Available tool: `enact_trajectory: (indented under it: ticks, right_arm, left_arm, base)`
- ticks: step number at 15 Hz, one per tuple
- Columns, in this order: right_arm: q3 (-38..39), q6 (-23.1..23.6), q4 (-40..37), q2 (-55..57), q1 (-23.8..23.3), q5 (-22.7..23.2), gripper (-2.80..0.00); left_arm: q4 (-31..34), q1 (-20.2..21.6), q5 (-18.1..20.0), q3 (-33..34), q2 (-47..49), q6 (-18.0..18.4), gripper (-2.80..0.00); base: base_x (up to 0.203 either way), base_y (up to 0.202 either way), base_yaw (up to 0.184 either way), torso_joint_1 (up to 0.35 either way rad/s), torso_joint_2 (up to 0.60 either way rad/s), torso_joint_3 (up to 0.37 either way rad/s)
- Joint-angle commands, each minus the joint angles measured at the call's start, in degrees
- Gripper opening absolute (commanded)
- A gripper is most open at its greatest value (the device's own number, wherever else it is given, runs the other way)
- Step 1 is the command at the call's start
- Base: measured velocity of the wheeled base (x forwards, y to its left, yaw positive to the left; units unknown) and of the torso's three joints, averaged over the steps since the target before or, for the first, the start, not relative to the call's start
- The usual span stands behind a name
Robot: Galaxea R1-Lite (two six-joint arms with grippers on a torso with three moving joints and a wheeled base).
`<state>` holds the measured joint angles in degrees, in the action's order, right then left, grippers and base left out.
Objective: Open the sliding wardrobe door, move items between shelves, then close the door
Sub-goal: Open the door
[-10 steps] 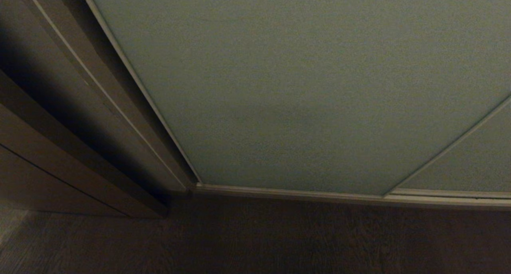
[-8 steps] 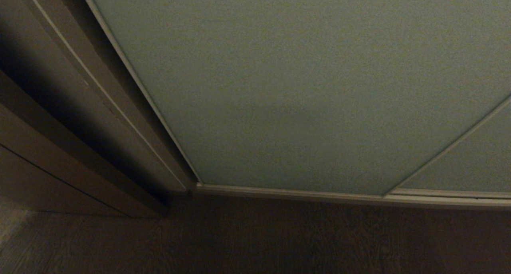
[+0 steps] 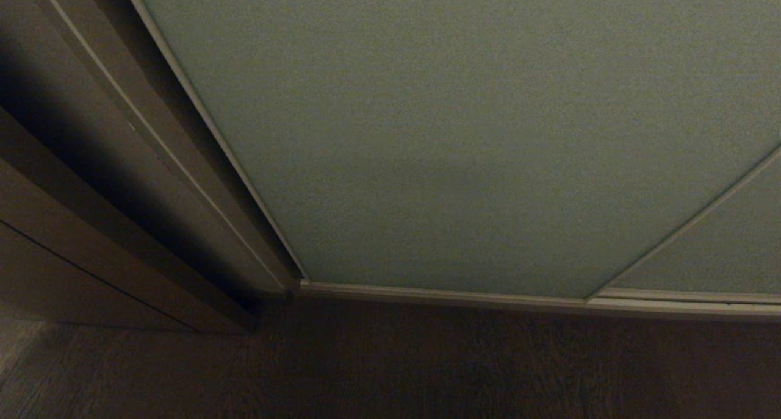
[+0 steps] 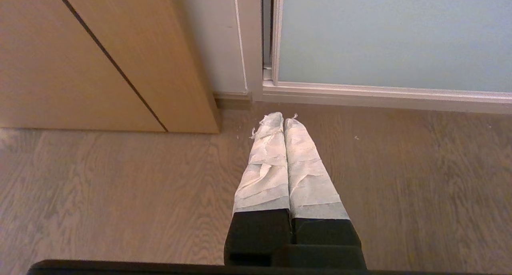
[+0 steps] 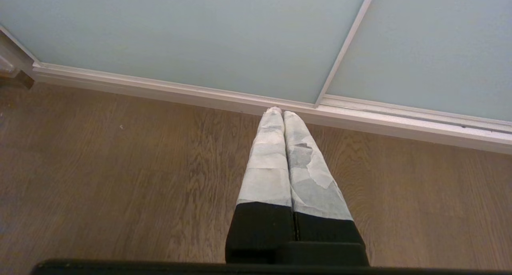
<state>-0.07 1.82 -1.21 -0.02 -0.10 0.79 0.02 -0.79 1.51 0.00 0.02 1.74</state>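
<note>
Door (image 3: 476, 132) is the thing to handle first: a big flat pale grey-green panel that fills most of the head view and stands almost closed on its track at the floor (image 3: 427, 370). It looks stiff and rather heavy, and its face is smooth and matte, with no handle or knob visible, so a pincer probably cannot pinch it anywhere on the face. The best place to take hold is judged to be the slim light frame edge (image 3: 213, 126) on its left side, next to the brown panelling (image 3: 73, 224); a push sideways against this edge should make it slide. The narrow gap there leaves little room for fingers.

Two door panels are visible: the big one and a second (image 3: 720, 248) to the right, which meet at one thin strip. Toys and shelves are not visible; they are presumably behind the almost closed door.

The robot has two pincers. The left pincer (image 4: 279, 117) has its two taped fingers pressed together and holds nothing; it hangs over the floor near the door's left bottom corner. The right pincer (image 5: 279, 111) is also pressed together and empty, over the floor just before the strip where the two panels meet.
</note>
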Motion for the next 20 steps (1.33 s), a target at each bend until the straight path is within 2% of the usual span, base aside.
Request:
enact_trajectory:
  ticks: [1, 7, 10, 12, 14, 16, 18, 20]
  right_arm:
    - [0.0, 0.0, 0.0, -0.1, 0.0, 0.0, -2.80]
    - [0.0, -0.1, -0.1, -0.1, 0.0, 0.1, -2.80]
    - [0.0, 0.0, 0.0, -0.1, 0.0, 0.0, -2.80]
    - [0.0, -0.1, 0.0, -0.1, 0.0, 0.0, -2.80]
    - [0.0, 0.0, 0.0, -0.1, 0.0, 0.0, -2.80]
    - [0.0, 0.0, 0.0, -0.1, 0.0, 0.0, -2.80]
    - [0.0, 0.0, 0.0, -0.1, 0.0, 0.0, -2.80]
    - [0.0, 0.0, 0.0, -0.1, 0.0, 0.1, -2.80]
  left_arm:
    - [0.0, 0.0, 0.0, 0.0, 0.0, -0.1, -2.80]
    - [0.1, 0.0, -0.2, -1.7, 0.1, 0.5, -2.80]
    - [0.1, 0.0, -0.6, -13.5, 6.2, 0.9, -2.80]
    - [-2.0, 0.0, -2.6, -22.8, 13.8, 0.8, -2.80]
    - [-8.7, 0.0, -6.7, -30.2, 22.2, 0.6, -2.80]
    - [-18.8, 0.0, -10.7, -36.4, 29.8, 0.5, -2.80]
    - [-25.5, 0.0, -14.4, -39.6, 35.3, 0.4, -2.80]
    - [-30.6, 0.0, -16.5, -41.9, 40.6, 0.0, -2.80]
  base:
    - [0.000, 0.000, 0.000, 0.000, 0.00, 0.000]
    - [0.000, 0.000, 0.000, 0.000, 0.00, 0.000]
    - [0.000, 0.000, 0.000, 0.000, 0.00, 0.000]
    - [0.000, 0.000, 0.000, 0.000, 0.00, 0.000]
    - [0.000, 0.000, 0.000, 0.000, 0.00, 0.000]
    - [0.000, 0.000, 0.000, 0.000, 0.00, 0.000]
    - [0.000, 0.000, 0.000, 0.000, 0.00, 0.000]
    - [0.000, 0.000, 0.000, 0.000, 0.00, 0.000]
